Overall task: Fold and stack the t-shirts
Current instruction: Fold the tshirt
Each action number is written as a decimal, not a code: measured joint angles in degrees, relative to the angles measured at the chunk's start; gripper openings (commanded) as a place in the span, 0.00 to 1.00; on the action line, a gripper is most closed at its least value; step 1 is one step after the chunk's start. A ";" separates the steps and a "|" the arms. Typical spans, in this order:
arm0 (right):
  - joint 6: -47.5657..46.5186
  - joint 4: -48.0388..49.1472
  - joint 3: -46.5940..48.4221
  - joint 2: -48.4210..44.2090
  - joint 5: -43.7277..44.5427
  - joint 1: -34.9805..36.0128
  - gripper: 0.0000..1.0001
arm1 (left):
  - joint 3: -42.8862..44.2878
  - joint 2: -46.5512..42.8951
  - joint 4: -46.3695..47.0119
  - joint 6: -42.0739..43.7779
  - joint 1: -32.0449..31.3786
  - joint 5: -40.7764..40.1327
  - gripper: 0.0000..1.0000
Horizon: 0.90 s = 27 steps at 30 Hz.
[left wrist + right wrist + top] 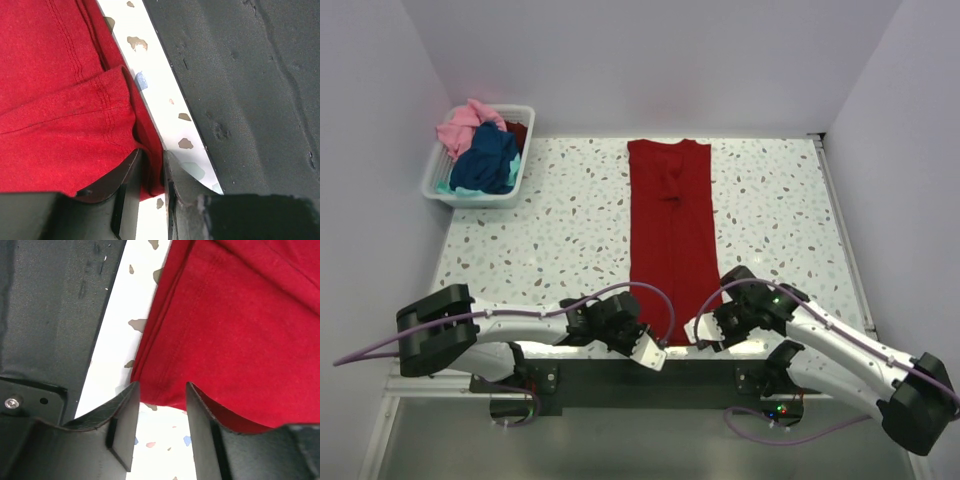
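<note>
Red cloth fills the narrow gap between the black fingers of the left gripper (152, 170), which in its wrist view looks pressed onto a doubled corner of the deep red t-shirt (668, 225) at its near hem, just beside the table (560, 235) edge. The right gripper (161, 390) is not gripping: its jaws stand apart, the other hem corner just reaches between their tips, and speckled tabletop shows through the gap lower in that frame, so it straddles the cloth without pinching it. Beyond each hem a strip of bare tabletop gives way to a black plate (240, 100) along the table's near side. From above, both grippers sit at the lower centre of the frame, one on either side of the shirt's near end. The shirt lies flat as a long narrow strip running up to the upper centre, its sides apparently folded in. The step in hand looks like taking hold of the near hem for the crosswise fold. Next, the right jaws would need to close on their corner, then both arms lift together and carry the hem toward the far end evenly so the edges land square. At the upper left, a white basket (432, 185) holds a pink t-shirt (465, 122), a navy t-shirt (490, 160) and a sliver of a teal t-shirt (448, 187), bunched and waiting. No brand, label or writing can be read anywhere; only rows of hem stitching show
</note>
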 measured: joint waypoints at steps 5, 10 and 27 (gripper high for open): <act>0.13 -0.24 0.00 0.11 0.22 0.02 0.48 | 0.00 0.02 0.02 0.42 0.00 -0.02 0.32; -0.04 -0.24 0.00 5.92 1.14 0.39 0.49 | 0.00 0.02 0.04 1.20 0.00 -0.02 0.35; 3.74 1.36 2.25 13.62 4.15 1.64 0.00 | 0.00 0.72 0.42 3.32 0.00 0.02 0.00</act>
